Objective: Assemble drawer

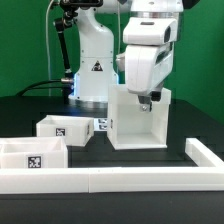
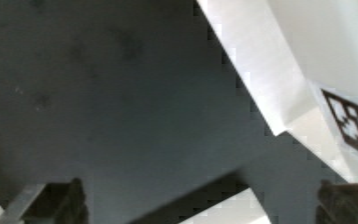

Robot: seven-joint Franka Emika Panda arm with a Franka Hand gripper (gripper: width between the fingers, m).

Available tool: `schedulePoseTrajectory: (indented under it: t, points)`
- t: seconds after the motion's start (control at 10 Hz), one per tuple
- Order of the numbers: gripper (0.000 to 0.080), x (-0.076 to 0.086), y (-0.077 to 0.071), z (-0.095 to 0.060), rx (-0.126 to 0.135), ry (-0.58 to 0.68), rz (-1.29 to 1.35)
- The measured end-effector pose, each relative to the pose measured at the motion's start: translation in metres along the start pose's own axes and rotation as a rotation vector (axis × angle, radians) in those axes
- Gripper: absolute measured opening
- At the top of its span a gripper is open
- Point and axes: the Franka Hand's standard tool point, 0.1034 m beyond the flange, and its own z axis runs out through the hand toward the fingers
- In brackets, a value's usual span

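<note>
Fingers spread and holding nothing, the gripper (image 1: 148,98) hovers at the top rim of the open-fronted white case (image 1: 128,125). A small drawer (image 1: 63,128) sits at the case's 9 o'clock and a second drawer (image 1: 30,157) at 8 o'clock. All three look empty. The arm seems to be reaching for the case, and next must straddle one wall squarely before closing.

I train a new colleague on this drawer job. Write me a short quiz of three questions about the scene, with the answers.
1. True or false: the gripper holds one of the small trays in the air.
2. How many small trays lie on the exterior view's left of the tall box? A one; B two; C four.
3. Fill in: in the wrist view the fingers stand ____ (apart / together).
Key: 1 false; 2 B; 3 apart.
</note>
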Motion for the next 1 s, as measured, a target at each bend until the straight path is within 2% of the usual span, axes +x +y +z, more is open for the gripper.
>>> schedulePoseTrajectory:
  t: [0.5,0.8,1.0]
  points:
    - [0.065,0.0,0.0,0.0,0.0,-0.001,0.0]
    - [0.065,0.01,-0.007,-0.002,-0.01,0.004,0.225]
    - [0.065,0.016,-0.01,-0.002,-0.002,0.012,0.456]
